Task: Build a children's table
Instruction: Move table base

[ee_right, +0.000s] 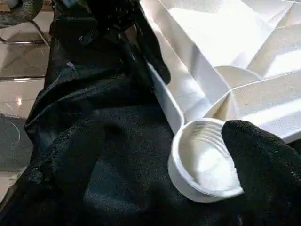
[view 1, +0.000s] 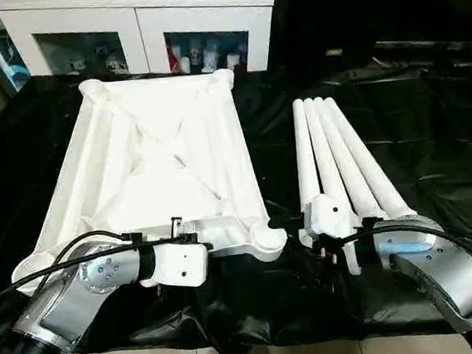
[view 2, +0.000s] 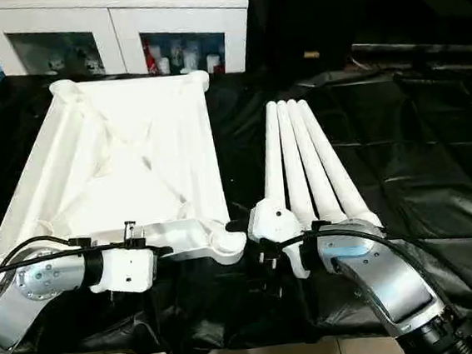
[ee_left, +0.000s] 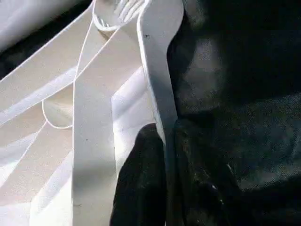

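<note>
We have the white tabletop (view 1: 160, 167) lying underside up on the black-draped surface (view 1: 434, 149), ribs showing. Our left gripper (view 1: 176, 226) reaches in slanting down from the left, jaws clamped on the tabletop's near rim. Our right gripper (ee_right: 263, 160) comes in from the right, jaws spread wide, one black finger (ee_right: 263, 160) over the near right corner socket (ee_right: 202, 162). The four legs (view 1: 338, 154) lie side by side just right of the tabletop. We can read no writing anywhere.
</note>
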You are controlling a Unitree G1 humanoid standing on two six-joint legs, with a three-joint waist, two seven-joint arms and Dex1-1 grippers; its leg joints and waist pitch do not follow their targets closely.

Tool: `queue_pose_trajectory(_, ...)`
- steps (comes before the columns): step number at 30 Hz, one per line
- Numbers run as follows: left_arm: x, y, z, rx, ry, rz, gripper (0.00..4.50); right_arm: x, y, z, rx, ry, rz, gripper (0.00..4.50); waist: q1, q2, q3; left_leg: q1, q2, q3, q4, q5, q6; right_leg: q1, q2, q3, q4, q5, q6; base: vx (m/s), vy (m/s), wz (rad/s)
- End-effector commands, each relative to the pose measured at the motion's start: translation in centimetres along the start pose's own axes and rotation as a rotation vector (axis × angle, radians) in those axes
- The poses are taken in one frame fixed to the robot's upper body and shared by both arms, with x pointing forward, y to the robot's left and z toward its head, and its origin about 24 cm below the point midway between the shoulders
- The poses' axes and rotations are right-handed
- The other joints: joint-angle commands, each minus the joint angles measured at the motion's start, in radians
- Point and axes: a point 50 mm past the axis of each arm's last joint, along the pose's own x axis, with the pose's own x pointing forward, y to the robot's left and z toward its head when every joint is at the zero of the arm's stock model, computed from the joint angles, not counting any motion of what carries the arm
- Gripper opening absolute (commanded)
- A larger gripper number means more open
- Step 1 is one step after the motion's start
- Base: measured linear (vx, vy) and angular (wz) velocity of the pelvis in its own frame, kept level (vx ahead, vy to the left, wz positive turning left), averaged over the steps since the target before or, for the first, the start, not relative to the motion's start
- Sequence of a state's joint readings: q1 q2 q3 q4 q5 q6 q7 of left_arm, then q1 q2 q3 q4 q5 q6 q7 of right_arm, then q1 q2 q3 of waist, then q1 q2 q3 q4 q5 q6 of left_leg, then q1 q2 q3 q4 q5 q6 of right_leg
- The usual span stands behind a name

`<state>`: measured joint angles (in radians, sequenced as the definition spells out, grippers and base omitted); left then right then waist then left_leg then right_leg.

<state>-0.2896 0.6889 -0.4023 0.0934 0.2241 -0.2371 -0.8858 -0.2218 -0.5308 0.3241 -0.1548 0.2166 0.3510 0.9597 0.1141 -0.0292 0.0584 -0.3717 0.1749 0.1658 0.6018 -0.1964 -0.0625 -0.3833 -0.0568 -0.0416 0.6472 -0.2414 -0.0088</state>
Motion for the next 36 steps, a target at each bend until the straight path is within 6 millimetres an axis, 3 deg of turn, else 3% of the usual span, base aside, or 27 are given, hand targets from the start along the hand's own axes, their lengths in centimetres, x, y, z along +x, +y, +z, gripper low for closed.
queue_pose_trajectory(1,-1.8,3.5,3.4,0.164,-0.143,0.148,0.13,0.0,0.1,-0.3,-0.010,0.013,-0.011,4.50,0.008,0.017,-0.071,0.012,0.054,-0.022,-0.065,-0.076,0.035,0.048,-0.083,0.047,-0.053,0.194,-0.241,0.000,0.000,0.00)
queue_pose_trajectory(3,-1.7,3.4,4.3,0.217,-0.185,0.136,0.13,0.1,0.2,-0.3,-0.007,0.012,-0.018,4.50,0.009,0.022,-0.071,0.013,0.055,-0.022,-0.064,-0.076,0.037,0.048,-0.082,0.046,-0.053,0.205,-0.245,0.000,0.000,0.00)
queue_pose_trajectory(4,-1.6,3.5,4.8,0.243,-0.209,0.143,0.13,0.1,0.2,-0.4,-0.005,0.011,-0.022,4.50,0.009,0.020,-0.070,0.013,0.055,-0.022,-0.064,-0.078,0.036,0.049,-0.082,0.046,-0.053,0.207,-0.243,0.000,0.000,0.00)
queue_pose_trajectory(9,-1.6,4.0,5.1,0.288,-0.211,0.155,0.13,0.2,0.4,-0.5,0.000,0.008,-0.026,4.50,0.019,0.027,-0.069,0.016,0.057,-0.021,-0.065,-0.103,0.024,0.047,-0.083,0.047,-0.055,0.165,-0.234,0.000,0.000,0.00)
queue_pose_trajectory(13,-2.0,4.7,4.0,0.314,-0.134,0.161,0.13,0.4,0.4,-0.6,0.003,0.003,-0.032,4.50,0.030,0.033,-0.071,0.019,0.055,-0.020,-0.063,-0.099,0.014,0.044,-0.080,0.047,-0.055,0.174,-0.222,0.000,0.000,0.00)
queue_pose_trajectory(23,-3.7,6.8,2.8,0.392,-0.022,0.204,0.13,0.8,0.7,-0.8,0.011,-0.005,-0.038,4.50,0.032,0.036,-0.079,0.012,0.051,-0.023,-0.055,-0.034,0.011,0.048,-0.079,0.042,-0.039,0.297,-0.222,0.000,0.000,0.00)
queue_pose_trajectory(28,-4.0,6.2,1.5,0.332,0.022,0.154,0.13,0.9,0.8,-0.8,0.014,-0.008,-0.037,4.50,0.035,0.038,-0.082,0.007,0.050,-0.023,-0.049,0.001,0.021,0.046,-0.076,0.040,-0.032,0.352,-0.228,0.000,0.000,0.00)
queue_pose_trajectory(36,-4.2,5.1,-0.1,0.235,0.059,0.121,0.13,0.9,0.7,-0.3,0.012,-0.028,-0.037,4.50,0.035,0.036,-0.080,0.009,0.053,-0.022,-0.053,-0.048,0.008,0.044,-0.080,0.041,-0.036,0.289,-0.231,0.000,0.000,0.00)
